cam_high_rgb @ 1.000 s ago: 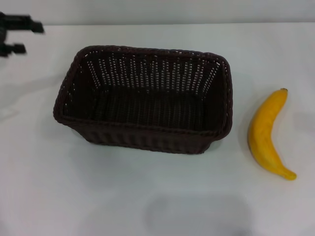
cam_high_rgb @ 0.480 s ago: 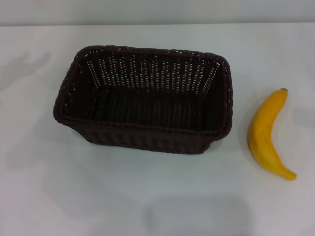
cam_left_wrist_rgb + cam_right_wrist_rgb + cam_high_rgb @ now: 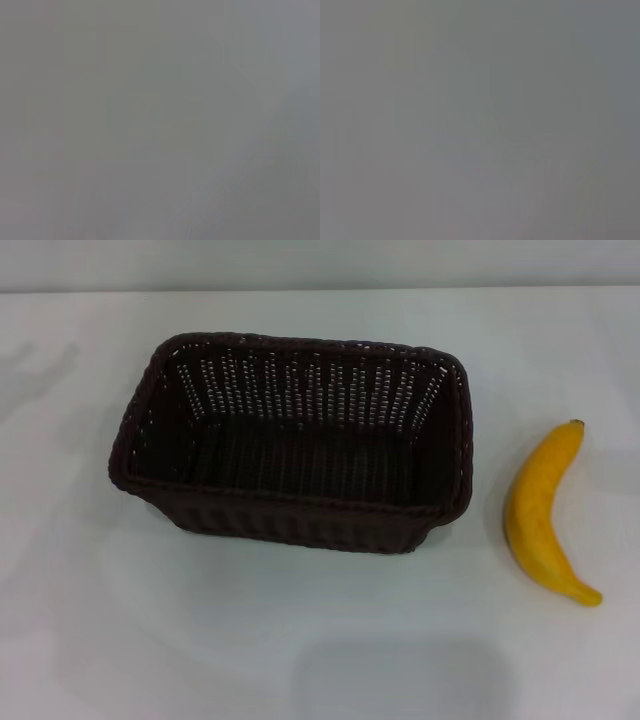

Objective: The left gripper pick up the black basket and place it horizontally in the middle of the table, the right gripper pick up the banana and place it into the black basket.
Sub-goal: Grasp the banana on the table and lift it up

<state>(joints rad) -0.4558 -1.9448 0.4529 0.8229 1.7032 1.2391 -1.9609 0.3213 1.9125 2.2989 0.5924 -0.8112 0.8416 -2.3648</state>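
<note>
The black basket (image 3: 295, 445) stands upright on the white table (image 3: 150, 640), its long side running left to right, near the middle of the head view. It is empty inside. The banana (image 3: 543, 515) lies on the table to the right of the basket, apart from it, its dark stem tip pointing to the far side. Neither gripper shows in the head view. Both wrist views show only a plain grey blur with no object in them.
The far edge of the table (image 3: 320, 290) runs across the top of the head view, with a grey wall behind it. A faint shadow lies on the table in front of the basket.
The left gripper, seen at the far left edge one second ago, has moved out of the head view. The basket and the banana have not moved.
</note>
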